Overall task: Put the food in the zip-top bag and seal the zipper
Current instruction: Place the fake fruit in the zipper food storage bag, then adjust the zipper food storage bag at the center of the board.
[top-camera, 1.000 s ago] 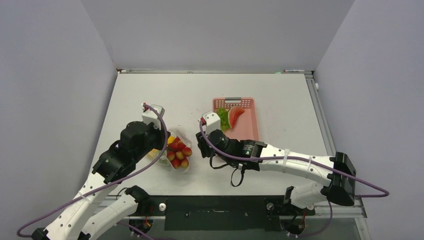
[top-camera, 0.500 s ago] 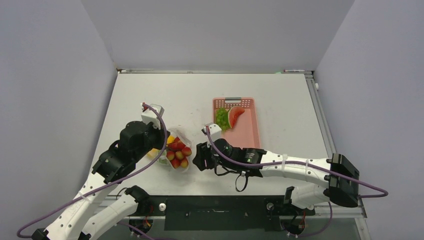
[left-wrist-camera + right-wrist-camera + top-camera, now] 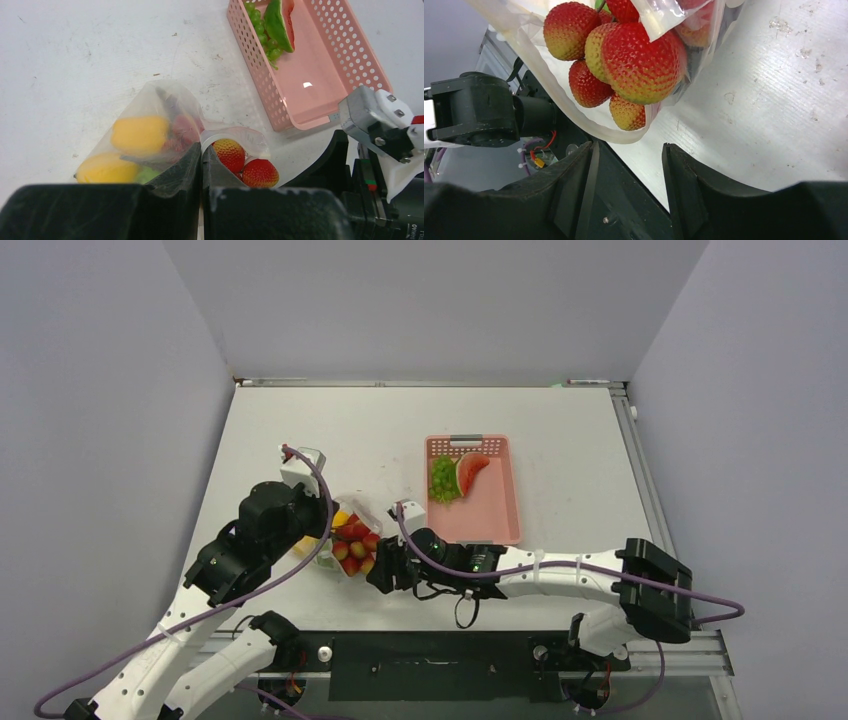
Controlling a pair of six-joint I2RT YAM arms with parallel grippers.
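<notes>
The left pincer (image 3: 201, 162) is pressed shut on the edge of the clear bag (image 3: 165, 95), which lies on the table (image 3: 75, 60) between the two arms. The right pincer (image 3: 629, 172) stands wide and holds nothing, just below the bag's mouth, where strawberries (image 3: 639, 55) bulge past the whitish strip (image 3: 544, 80). Yellow pieces (image 3: 140, 135) blur behind the film. Beyond sits a pink basket (image 3: 345, 45) with a watermelon slice (image 3: 277, 20) and grapes (image 3: 260, 32), cut off at the top. White print on the right arm is too small to read.
</notes>
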